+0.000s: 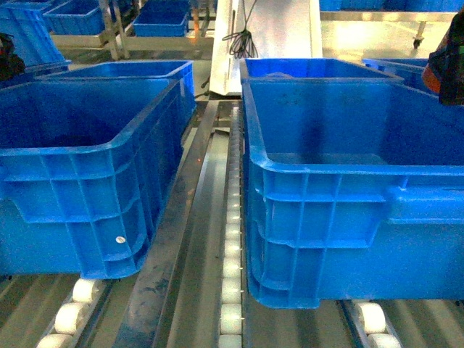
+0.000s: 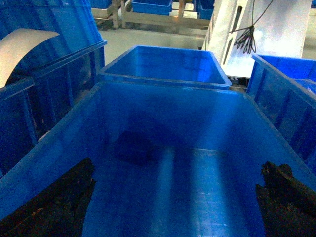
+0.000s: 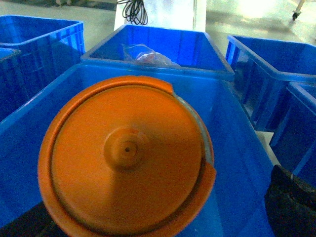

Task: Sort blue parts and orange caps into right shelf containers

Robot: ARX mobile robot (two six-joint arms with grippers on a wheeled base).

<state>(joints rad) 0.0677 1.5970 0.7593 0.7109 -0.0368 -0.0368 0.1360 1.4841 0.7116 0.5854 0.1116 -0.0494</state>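
A big round orange cap fills the right wrist view, hanging over the inside of a right shelf container, a deep blue crate. My right gripper is open: its right finger stands well apart from the cap's edge, and the left finger is mostly hidden behind the cap. In the head view this gripper is at the far right edge above the right crate. My left gripper is open and empty over the left crate. A dark blue part lies at the back left of that crate.
Both crates stand on roller rails with a metal strip between them. More blue crates stand behind and beside them. The crate behind the right one holds a clear plastic bag. A white post with a black cable stands at the back.
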